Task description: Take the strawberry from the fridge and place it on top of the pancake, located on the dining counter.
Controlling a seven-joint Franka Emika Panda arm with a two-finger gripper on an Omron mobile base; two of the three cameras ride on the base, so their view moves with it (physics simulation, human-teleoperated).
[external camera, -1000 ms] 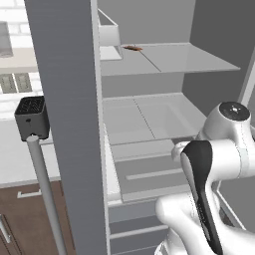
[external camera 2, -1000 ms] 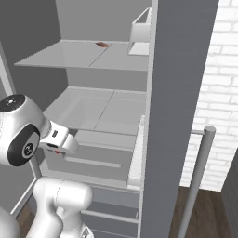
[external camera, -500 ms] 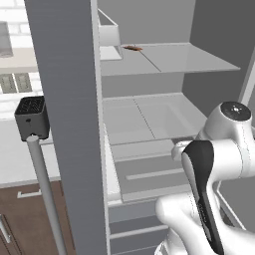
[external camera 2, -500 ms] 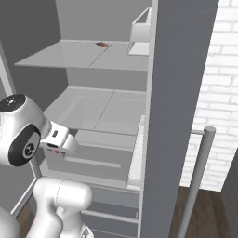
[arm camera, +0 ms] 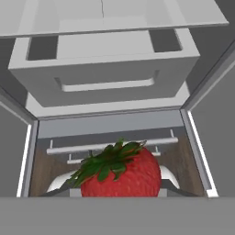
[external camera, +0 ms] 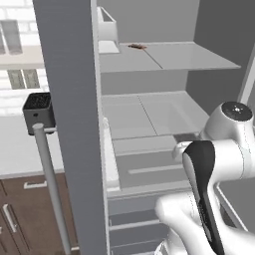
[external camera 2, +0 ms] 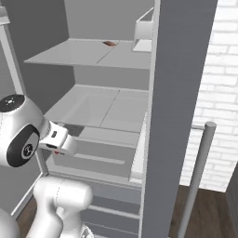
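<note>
Clamping jaws on strawberry [arm camera: 121, 173], leaves up; facing open fridge's drawers; brown item [external camera: 136, 46] lying on upper shelf.

Closed drawer [arm camera: 105, 69] ahead of gripper [arm camera: 120, 188]

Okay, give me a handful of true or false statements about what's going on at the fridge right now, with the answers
1. The gripper has the strawberry between its fingers. True.
2. The fridge is closed. False: its door stands open, with the pale shelves in view.
3. A flat reddish-brown item lies on the upper shelf. True.
4. The strawberry has no leaves. False: green leaves sit on top of it in the hand view.
5. A white bin stands on the upper shelf. True.
</note>
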